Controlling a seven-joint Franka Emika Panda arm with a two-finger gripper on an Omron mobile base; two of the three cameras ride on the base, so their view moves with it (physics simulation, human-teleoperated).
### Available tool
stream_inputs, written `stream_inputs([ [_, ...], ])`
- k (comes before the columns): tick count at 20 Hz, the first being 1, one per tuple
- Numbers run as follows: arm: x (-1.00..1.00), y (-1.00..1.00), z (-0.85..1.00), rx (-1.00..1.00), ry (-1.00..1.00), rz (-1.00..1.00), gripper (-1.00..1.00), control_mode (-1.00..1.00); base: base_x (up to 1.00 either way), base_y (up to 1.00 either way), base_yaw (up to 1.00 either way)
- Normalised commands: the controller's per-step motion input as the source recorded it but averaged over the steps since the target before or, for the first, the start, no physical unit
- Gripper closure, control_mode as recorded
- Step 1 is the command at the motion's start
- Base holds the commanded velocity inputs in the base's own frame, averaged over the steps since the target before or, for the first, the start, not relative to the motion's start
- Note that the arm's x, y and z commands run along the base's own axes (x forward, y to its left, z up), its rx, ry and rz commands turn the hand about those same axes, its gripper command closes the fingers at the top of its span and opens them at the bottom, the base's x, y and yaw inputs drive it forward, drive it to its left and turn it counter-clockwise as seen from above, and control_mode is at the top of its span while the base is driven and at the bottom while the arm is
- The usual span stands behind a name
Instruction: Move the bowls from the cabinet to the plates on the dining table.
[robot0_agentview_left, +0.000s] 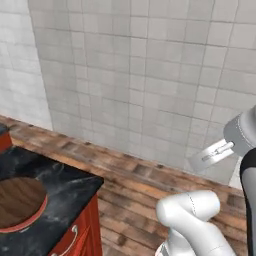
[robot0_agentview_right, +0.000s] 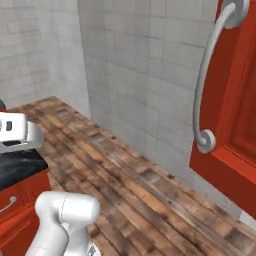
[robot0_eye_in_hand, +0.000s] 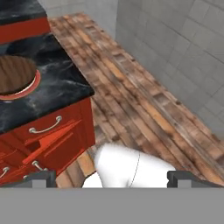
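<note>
A wide dark brown wood-grain bowl (robot0_agentview_left: 19, 200) (robot0_eye_in_hand: 13, 75) rests on a plate whose reddish-tinted rim (robot0_eye_in_hand: 36, 81) peeks out beneath it, on the black white-veined dining table (robot0_agentview_left: 65, 182) (robot0_eye_in_hand: 65, 83). My gripper (robot0_eye_in_hand: 113, 178) is open and empty, with its two dark fingertips (robot0_eye_in_hand: 41, 177) set far apart. It hangs high over the wooden floor, to the right of the table and apart from the bowl. The cabinet's red panelled door (robot0_agentview_right: 232, 115) with its long curved silver handle (robot0_agentview_right: 204, 85) stands at the right of the right base view. The cabinet's inside is hidden.
Red drawers with small silver handles (robot0_eye_in_hand: 43, 129) (robot0_agentview_left: 75, 235) form the table's base. A raised red strip (robot0_eye_in_hand: 24, 27) runs along the table's far side. Grey tiled walls (robot0_agentview_left: 150, 75) meet in a corner behind the brown plank floor (robot0_agentview_right: 130, 185).
</note>
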Motion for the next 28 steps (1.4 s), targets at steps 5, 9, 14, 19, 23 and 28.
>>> stream_inputs([
  [5, 0.00, 0.00, 0.00, 0.00, 0.00, 0.00, -1.00, 1.00, 0.01, 0.00, -0.81],
  [9, 0.00, 0.00, 0.00, 0.00, 0.00, 0.00, -1.00, 1.00, 0.00, 0.00, -0.77],
  [14, 0.00, 0.00, 0.00, 0.00, 0.00, 0.00, -1.00, 1.00, 0.01, 0.05, -0.72],
  [19, 0.00, 0.00, 0.00, 0.00, 0.00, 0.00, -1.00, 1.00, 0.08, 0.33, -0.61],
  [23, 0.00, 0.00, 0.00, 0.00, 0.00, 0.00, -1.00, 1.00, 0.32, 0.63, -0.27],
  [28, 0.00, 0.00, 0.00, 0.00, 0.00, 0.00, -1.00, 1.00, 0.58, 0.69, -0.07],
])
